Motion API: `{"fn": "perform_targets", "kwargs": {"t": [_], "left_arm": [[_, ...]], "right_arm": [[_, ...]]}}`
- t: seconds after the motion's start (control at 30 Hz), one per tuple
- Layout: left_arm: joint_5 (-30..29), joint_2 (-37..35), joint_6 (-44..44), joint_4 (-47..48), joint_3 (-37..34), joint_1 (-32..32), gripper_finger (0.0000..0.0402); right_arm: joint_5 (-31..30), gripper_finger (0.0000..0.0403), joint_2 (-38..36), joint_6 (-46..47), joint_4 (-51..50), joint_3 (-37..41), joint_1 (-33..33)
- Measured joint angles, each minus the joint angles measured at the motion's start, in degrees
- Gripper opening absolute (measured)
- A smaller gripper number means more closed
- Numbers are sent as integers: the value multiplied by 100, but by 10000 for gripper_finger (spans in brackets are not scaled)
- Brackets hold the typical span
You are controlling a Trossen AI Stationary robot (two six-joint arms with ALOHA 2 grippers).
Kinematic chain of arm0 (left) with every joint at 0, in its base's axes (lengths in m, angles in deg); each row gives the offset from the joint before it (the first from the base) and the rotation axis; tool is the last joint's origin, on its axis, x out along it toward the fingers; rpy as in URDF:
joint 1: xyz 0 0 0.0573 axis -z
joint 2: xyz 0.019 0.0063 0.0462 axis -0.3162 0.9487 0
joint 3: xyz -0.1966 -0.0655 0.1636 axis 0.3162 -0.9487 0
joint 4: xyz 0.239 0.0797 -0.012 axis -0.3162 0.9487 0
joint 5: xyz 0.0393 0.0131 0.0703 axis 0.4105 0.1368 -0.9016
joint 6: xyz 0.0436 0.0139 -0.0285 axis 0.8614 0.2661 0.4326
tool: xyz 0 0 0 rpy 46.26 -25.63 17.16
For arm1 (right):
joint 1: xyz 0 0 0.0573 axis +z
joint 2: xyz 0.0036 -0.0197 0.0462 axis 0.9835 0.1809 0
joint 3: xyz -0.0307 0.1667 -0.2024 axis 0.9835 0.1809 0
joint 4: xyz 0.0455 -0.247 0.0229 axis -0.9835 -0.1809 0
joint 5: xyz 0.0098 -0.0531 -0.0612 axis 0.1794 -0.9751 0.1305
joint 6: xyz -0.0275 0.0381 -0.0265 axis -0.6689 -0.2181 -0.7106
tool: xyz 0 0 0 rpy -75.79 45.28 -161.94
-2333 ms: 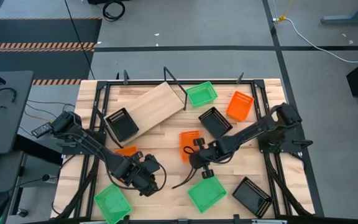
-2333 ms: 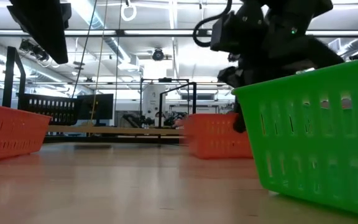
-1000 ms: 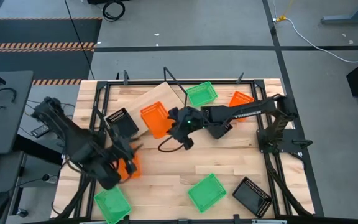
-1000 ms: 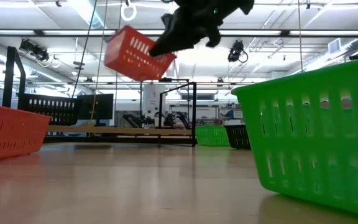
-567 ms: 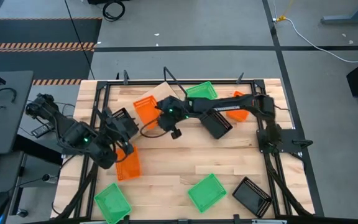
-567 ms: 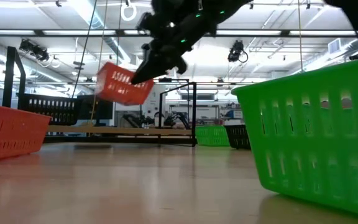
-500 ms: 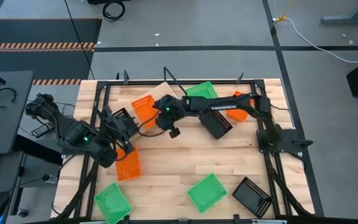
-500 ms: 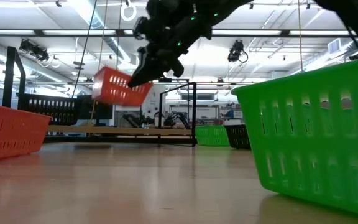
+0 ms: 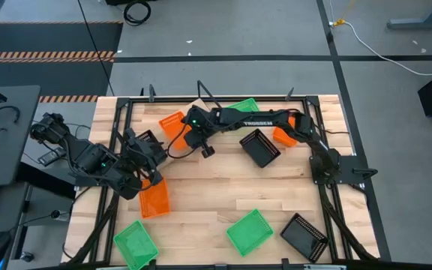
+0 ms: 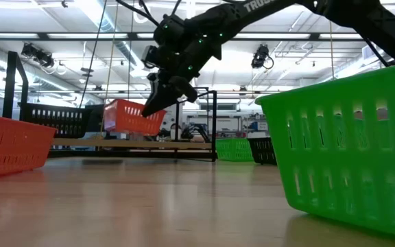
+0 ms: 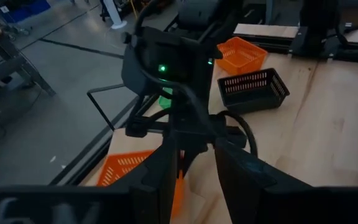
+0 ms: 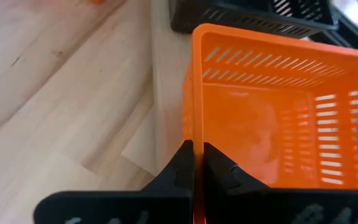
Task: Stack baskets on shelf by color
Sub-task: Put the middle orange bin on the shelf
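Note:
My right gripper (image 9: 188, 126) is shut on an orange basket (image 9: 172, 124) over the light wood shelf (image 9: 180, 150) at the table's far left. My left gripper (image 9: 150, 154) hovers open beside a black basket (image 9: 143, 141), its fingers (image 11: 166, 168) apart and touching nothing. A second orange basket (image 9: 154, 199) stands on its base on the table near it. A third orange basket (image 9: 283, 136) and a green one (image 9: 244, 109) are partly hidden under the right arm. My right gripper pinches the orange basket's side wall at its rim (image 12: 193, 124), on the side toward the table's right, one finger inside (image 12: 219, 169) and one outside. The fingers come slanting down from above. The basket (image 10: 132, 116) hangs about level just over the shelf board; I cannot tell whether it touches it.
Two green baskets (image 9: 250, 231) (image 9: 136, 244) and a black basket (image 9: 304, 236) sit along the near edge. Another black basket (image 9: 261, 148) lies mid-table below the right arm. Black frame rails run along the table's sides. Bare wood lies between the near baskets and the shelf.
My right gripper has carried the orange basket toward the far left, lowering it over the shelf, and the basket has gone from tilted to level. My left gripper has drawn back toward the far edge, leaving the second orange basket on the table.

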Motion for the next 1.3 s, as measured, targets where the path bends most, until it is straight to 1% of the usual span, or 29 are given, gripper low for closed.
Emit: {"fn": "perform_targets", "kwargs": {"t": [0.27, 0.5, 0.6, 0.77, 0.93, 1.1, 1.3], "left_arm": [[79, 0, 0, -53, 0, -295, 119], [204, 0, 7, -62, 0, -534, 119], [218, 0, 9, -49, 0, -586, 119], [480, 1, 4, -51, 0, -631, 118], [492, 2, 4, -67, 0, -629, 119], [490, 2, 4, -75, 0, -629, 119], [490, 4, 4, -77, 0, -629, 119]], "right_arm": [[239, 10, 10, -91, -8, 6, 14], [268, 14, 154, -66, 132, 9, 115], [232, 21, 191, -1, 108, 15, 116], [234, 36, 184, 94, 160, 15, 116], [235, 57, 179, 107, 182, 15, 116], [233, 79, 179, 125, 445, 15, 116], [233, 84, 179, 82, 564, 15, 110]]}}
